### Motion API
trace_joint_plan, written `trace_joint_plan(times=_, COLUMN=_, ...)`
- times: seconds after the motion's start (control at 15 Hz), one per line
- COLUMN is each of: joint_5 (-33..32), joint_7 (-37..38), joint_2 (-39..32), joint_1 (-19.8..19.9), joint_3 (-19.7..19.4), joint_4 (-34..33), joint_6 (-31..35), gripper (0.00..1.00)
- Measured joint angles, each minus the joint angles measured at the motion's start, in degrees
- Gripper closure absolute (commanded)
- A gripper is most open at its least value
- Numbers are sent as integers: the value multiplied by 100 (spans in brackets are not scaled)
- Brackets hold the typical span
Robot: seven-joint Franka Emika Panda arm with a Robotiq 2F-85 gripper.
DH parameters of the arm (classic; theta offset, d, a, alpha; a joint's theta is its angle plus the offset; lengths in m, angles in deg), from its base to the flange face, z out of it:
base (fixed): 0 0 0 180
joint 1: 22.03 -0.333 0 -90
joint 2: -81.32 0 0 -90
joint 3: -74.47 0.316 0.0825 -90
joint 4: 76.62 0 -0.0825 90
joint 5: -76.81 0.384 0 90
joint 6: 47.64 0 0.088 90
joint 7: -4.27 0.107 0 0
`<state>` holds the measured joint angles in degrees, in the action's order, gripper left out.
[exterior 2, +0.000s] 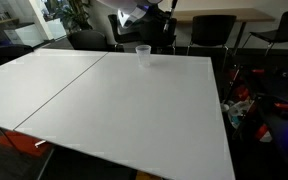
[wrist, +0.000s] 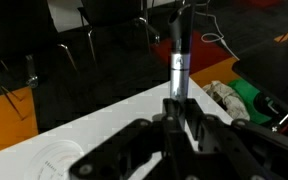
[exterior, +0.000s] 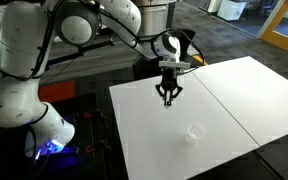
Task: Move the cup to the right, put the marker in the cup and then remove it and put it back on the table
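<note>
In an exterior view the white robot arm (exterior: 44, 60) reaches over from the side and hangs its dark claw (exterior: 168, 97) above the large white rectangular bench (exterior: 154, 140), clear of the surface. The small clear plastic cup (exterior: 194, 131) stands upright on the bench, well apart from the claw, inside the thin dark seam (exterior: 234, 110), with bare white surface all round it.

In an exterior view from across the room, the cup (exterior 2: 143, 53) sits just inside the far edge of the bench (exterior 2: 134, 110), with dark chairs (exterior 2: 210, 32) close behind that edge. The broad near panel lies open.

In the wrist view the claw (wrist: 179, 115) is closed on a thin black marker pen (wrist: 178, 65), which stands out from between the fingers (wrist: 134, 135). The cup's faint rim (wrist: 59, 160) shows on the bench (wrist: 114, 115), near its edge and the dark floor beyond.
</note>
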<state>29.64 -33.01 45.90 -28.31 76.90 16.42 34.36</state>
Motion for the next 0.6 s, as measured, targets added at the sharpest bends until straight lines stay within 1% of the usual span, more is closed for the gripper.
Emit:
trace_joint_plan(times=0.2, joint_5=-372, joint_7=-271, joint_2=-65, joint_1=15, joint_3=-7, joint_4=-121, joint_6=-460, gripper=96)
trace_joint_plan(times=0.33, joint_5=-799, joint_7=-514, joint_2=-64, joint_1=39, joint_3=-19, joint_4=-140, joint_6=-670, gripper=96)
trace_joint_plan(times=0.6, joint_5=-1815, joint_7=-1192, joint_2=-65, joint_1=150, joint_3=-73, joint_4=-139, joint_6=-730, gripper=96)
